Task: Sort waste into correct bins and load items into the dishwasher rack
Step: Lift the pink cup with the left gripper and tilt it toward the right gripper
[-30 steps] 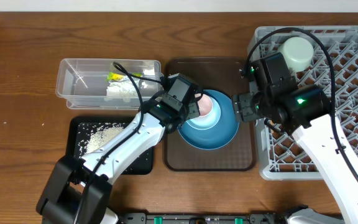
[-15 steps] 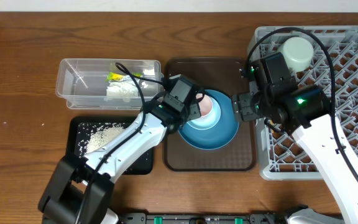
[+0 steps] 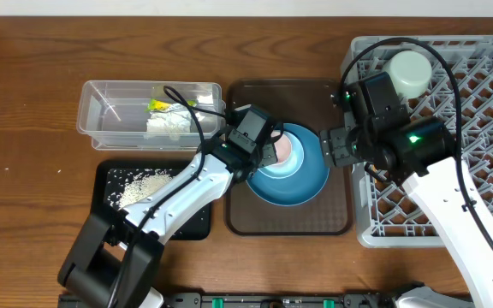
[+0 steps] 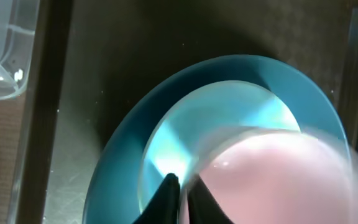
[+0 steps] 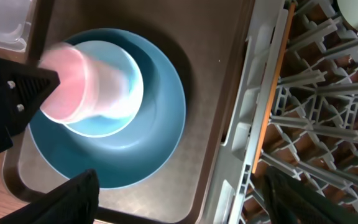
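Item, wrist views only: we are logging the left gripper [image 4: 180,190] pinching the rim of the pink cup [image 5: 73,81], fingers pressed almost together (the overhead camera is hiding them under the wrist). The cup is leaning on its side in the small pale-blue bowl [image 5: 107,127]. That bowl is sitting on the blue plate [image 3: 294,190] at the middle of the brown serving tray [image 3: 289,221]. The right gripper [image 5: 179,186] is hanging over the tray's right side, fingers spread wide, holding nothing.

Item, overhead only:
- The dishwasher rack [image 3: 486,103] is lying against the tray's right edge, with the mint-green bowl [image 3: 409,73] sitting in it beyond the tray's far right corner.
- The clear tub [image 3: 109,107] is sitting off the tray's far left corner, holding the tissue [image 3: 168,126] and wrapper [image 3: 159,104].
- The black tray [image 3: 103,198] is lying off the tray's near left side, carrying rice grains [image 3: 139,181].

Surface: a wooden table [image 3: 24,128] is bearing everything. A pale strip is running along it well beyond the tray's far side.
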### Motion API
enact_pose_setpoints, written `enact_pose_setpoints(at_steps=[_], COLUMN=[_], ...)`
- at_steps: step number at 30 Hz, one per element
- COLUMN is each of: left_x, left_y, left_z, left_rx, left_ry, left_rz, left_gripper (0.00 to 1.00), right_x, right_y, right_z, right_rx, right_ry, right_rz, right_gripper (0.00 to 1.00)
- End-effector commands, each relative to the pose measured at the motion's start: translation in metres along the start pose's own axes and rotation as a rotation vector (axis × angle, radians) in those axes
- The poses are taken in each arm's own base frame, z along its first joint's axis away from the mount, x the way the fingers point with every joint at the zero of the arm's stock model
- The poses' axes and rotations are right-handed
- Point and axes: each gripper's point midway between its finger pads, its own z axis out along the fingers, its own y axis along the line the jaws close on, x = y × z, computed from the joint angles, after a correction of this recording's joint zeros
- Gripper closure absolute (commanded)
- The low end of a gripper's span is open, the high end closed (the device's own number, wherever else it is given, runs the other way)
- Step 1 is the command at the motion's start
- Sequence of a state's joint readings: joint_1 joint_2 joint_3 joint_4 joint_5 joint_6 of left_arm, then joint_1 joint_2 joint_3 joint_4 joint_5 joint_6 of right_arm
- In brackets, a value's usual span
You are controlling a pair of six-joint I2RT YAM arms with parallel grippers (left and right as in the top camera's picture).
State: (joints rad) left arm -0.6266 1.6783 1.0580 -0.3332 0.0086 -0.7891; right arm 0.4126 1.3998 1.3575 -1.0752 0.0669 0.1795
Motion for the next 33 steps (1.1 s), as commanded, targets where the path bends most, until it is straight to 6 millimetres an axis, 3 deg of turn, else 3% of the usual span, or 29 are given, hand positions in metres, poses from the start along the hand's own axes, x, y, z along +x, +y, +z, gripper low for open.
enact_pose_setpoints(at_steps=[1, 7, 13, 17, 19, 22, 25, 27, 33], left_x=[-0.007, -0.019, -0.026, -0.033, -0.037, -0.044, -0.046, -0.044, -0.028], left_y=[0.001, -0.007, -0.026, -0.034, -0.035, -0.032, -0.029, -0.031, -0.042], left_z=[-0.003, -0.028, -0.084, -0.133, -0.155, -0.181, -0.197, -0.209, -0.221], left_rx=[-0.007, 0.044, 0.268, 0.49, 0.596, 0.718, 0.812, 0.885, 0.969], left_ry=[-0.025, -0.069, 0.001, 0.089, 0.123, 0.162, 0.212, 0.251, 0.326], left_rz=[-0.008, -0.018, -0.068, -0.112, -0.121, -0.142, -0.152, -0.125, -0.065], left_gripper=[0.94, 0.94, 0.94, 0.94, 0.94, 0.94, 0.94, 0.94, 0.94], right_x=[-0.006, -0.002, -0.001, -0.002, -0.003, 0.0, 0.006, 0.008, 0.01], right_y=[-0.008, -0.023, -0.02, -0.002, 0.024, 0.072, 0.096, 0.094, 0.078], right_z=[-0.006, -0.007, -0.007, -0.006, -0.011, -0.037, -0.075, -0.093, -0.113], right_rx=[0.019, 0.108, 0.083, -0.042, -0.211, -0.561, -0.834, -0.921, -1.019], right_ry=[-0.025, -0.013, -0.007, -0.001, -0.009, -0.071, -0.172, -0.228, -0.314], right_rz=[0.023, 0.033, 0.061, 0.017, -0.083, -0.302, -0.451, -0.475, -0.467], right_gripper=[0.16, 0.04, 0.03, 0.02, 0.02, 0.04, 0.04, 0.04, 0.01])
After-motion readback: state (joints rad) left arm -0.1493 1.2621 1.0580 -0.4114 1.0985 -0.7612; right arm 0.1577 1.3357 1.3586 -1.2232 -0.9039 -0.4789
